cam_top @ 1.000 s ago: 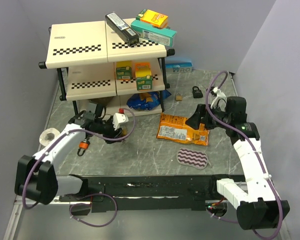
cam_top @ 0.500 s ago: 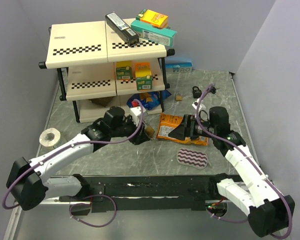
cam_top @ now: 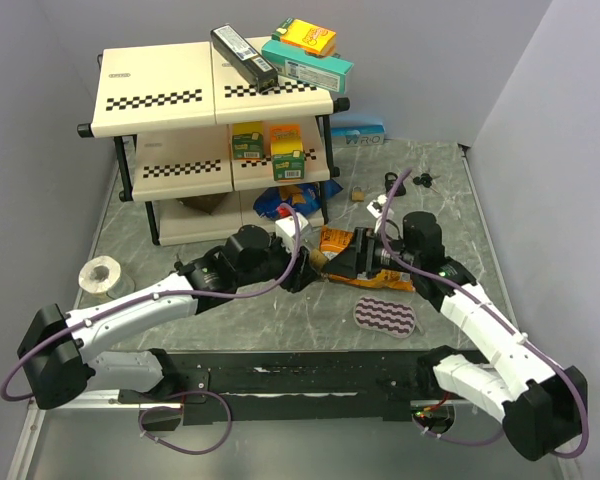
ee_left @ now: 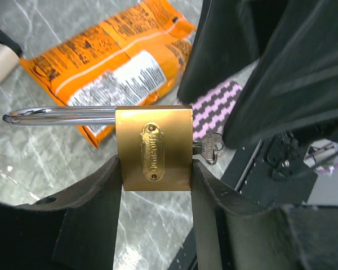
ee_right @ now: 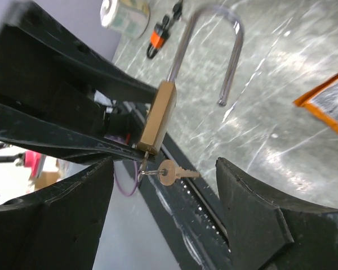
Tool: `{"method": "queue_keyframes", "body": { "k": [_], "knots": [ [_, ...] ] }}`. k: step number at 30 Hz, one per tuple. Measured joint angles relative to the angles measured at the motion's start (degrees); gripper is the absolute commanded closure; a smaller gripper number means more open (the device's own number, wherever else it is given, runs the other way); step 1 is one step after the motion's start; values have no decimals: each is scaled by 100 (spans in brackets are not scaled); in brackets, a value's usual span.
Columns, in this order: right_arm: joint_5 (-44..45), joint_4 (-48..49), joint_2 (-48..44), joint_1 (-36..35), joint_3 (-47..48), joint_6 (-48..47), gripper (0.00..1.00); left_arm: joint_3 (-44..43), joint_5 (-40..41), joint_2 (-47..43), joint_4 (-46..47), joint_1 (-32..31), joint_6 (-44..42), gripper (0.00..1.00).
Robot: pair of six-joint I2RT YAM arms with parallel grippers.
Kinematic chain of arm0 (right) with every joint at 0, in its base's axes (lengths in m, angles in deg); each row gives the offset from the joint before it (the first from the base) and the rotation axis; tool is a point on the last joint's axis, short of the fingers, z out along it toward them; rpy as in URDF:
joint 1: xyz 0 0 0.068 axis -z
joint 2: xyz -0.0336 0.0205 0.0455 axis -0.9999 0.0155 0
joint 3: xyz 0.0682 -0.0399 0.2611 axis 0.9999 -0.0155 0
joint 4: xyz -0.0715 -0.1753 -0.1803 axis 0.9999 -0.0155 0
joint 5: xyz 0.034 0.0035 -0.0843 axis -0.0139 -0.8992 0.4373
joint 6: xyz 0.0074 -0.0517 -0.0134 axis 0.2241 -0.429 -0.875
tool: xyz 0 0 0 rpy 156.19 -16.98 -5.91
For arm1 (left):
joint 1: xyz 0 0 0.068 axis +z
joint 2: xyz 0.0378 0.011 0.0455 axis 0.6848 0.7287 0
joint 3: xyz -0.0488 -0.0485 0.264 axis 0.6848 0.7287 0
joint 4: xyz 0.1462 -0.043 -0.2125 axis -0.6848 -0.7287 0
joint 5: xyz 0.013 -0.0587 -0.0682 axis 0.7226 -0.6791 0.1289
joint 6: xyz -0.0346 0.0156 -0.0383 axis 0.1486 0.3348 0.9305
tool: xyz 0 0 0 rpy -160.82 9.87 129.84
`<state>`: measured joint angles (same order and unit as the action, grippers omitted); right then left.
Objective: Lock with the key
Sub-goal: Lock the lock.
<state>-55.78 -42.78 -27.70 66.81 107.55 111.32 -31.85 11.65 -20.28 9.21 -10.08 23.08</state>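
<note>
My left gripper (ee_left: 153, 171) is shut on a brass padlock (ee_left: 153, 149) and holds it by the body above the table. Its steel shackle (ee_left: 62, 115) is open, with the free end out of the body (ee_right: 221, 101). A key (ee_left: 209, 149) sits in the keyhole, and a second key (ee_right: 174, 171) hangs from its ring. My right gripper (ee_right: 164, 169) is open, with a finger on either side of the hanging key and touching nothing. In the top view both grippers meet mid-table, the left (cam_top: 312, 270) facing the right (cam_top: 345, 262).
An orange snack bag (cam_top: 330, 240) lies under the grippers and a striped pouch (cam_top: 387, 317) lies in front. A shelf rack (cam_top: 210, 95) with boxes stands at the back left. A tape roll (cam_top: 100, 273) is at the left, and small locks and keys (cam_top: 423, 181) are at the back right.
The left arm has carried the padlock right to mid-table. The right arm has swung left from the right side, and its open fingers now flank the key.
</note>
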Motion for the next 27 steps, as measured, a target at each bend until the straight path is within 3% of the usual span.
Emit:
{"method": "queue_keyframes", "body": {
  "k": [11,18,27],
  "knots": [
    [-409,365,623,-232,52,90,31,-72,487,103,199,-188,-304,99],
    [-717,378,758,-142,136,144,21,-72,660,107,289,-254,-435,99],
    [-1034,461,584,402,157,166,23,-72,538,107,439,-369,-457,99]
  ]
}}
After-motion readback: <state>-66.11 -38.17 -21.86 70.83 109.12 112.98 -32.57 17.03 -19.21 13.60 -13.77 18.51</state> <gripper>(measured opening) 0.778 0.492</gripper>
